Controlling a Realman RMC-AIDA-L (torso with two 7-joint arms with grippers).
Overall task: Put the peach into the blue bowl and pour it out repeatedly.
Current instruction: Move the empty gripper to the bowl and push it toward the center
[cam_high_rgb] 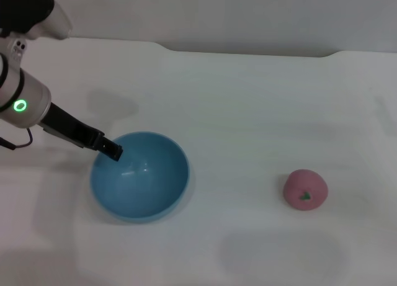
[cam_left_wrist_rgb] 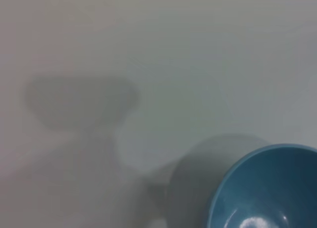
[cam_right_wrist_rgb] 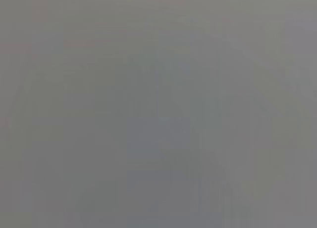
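The blue bowl (cam_high_rgb: 162, 177) stands upright and empty on the white table, left of the middle. It also shows in the left wrist view (cam_left_wrist_rgb: 267, 193). My left gripper (cam_high_rgb: 111, 149) reaches in from the left and is open at the bowl's far-left rim. The pink peach (cam_high_rgb: 305, 190) lies on the table well to the right of the bowl, with its green stem mark facing forward. My right gripper is out of view; the right wrist view shows only plain grey.
The white table (cam_high_rgb: 248, 100) ends in a raised back edge (cam_high_rgb: 248, 53) at the far side. The left arm's body (cam_high_rgb: 22, 100), with a green light on it, hangs over the table's left side.
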